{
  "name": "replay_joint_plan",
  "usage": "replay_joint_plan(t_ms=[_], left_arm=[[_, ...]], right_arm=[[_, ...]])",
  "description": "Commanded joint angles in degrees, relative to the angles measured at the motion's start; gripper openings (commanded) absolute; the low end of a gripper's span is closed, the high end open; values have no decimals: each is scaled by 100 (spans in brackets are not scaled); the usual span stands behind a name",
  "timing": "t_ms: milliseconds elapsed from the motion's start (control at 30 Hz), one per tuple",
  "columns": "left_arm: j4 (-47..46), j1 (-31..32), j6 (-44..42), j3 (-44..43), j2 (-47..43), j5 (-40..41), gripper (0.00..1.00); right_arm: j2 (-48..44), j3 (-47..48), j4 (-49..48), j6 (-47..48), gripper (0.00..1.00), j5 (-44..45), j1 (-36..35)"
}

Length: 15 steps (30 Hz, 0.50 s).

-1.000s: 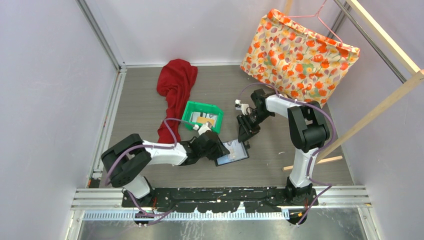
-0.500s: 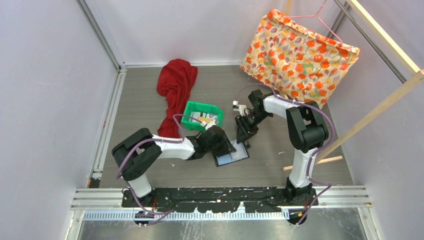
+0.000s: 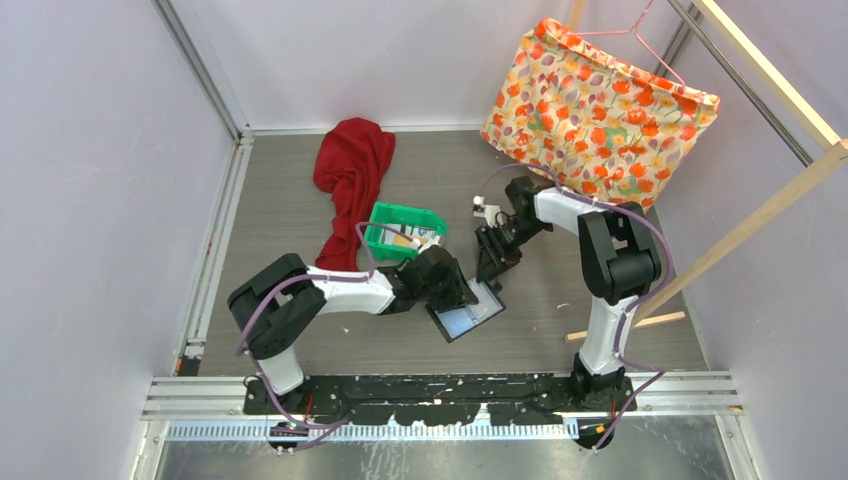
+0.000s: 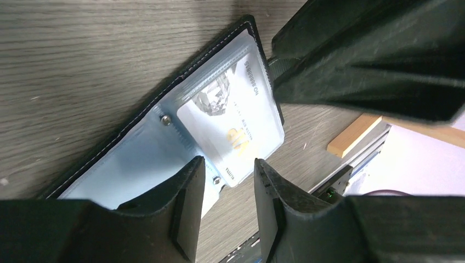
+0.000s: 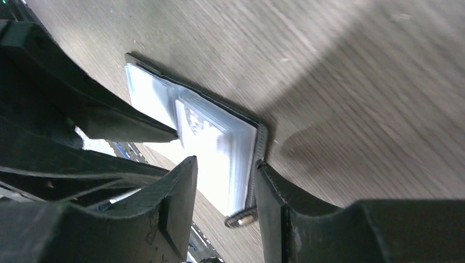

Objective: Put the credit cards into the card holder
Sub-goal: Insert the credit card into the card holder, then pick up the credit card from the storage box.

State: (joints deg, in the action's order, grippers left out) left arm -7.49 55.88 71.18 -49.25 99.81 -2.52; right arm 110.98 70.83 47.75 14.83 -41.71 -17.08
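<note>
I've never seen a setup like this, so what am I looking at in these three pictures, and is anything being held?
Two robot arms are bolted at the near edge of a table. The wide picture looks down from above. The other two come from cameras on each wrist. The left tool and right tool meet over an open black card holder, where a white card sits in a clear pocket. Both tools' jaws stand apart, and neither clearly grips anything. A green bin holding more cards, a red cloth and a flowered fabric are farther back.

Black card holder point(image 3: 468, 316) open flat, white credit card point(image 4: 233, 129) in pocket
</note>
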Motion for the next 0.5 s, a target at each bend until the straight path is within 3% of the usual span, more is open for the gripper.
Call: replay_joint_plan(t_ms=[0,333,433,467], left_arm=[[305,-77,-486,92,-762,205,40],[1380,-78,-2020,583,-2888,1111,43],[1652,-90,-2627,771,-3553,1414,45],[1700,-94,-2730,841,-3785,1478,51]], right_arm=[[-544,95,103,220,48,-142,386],[-1668,-228,399,1555,49,-930,492],[-2000,-452,791,2657,52,-1557,495],[-2089,-534,960,3064,53,-1673,481]])
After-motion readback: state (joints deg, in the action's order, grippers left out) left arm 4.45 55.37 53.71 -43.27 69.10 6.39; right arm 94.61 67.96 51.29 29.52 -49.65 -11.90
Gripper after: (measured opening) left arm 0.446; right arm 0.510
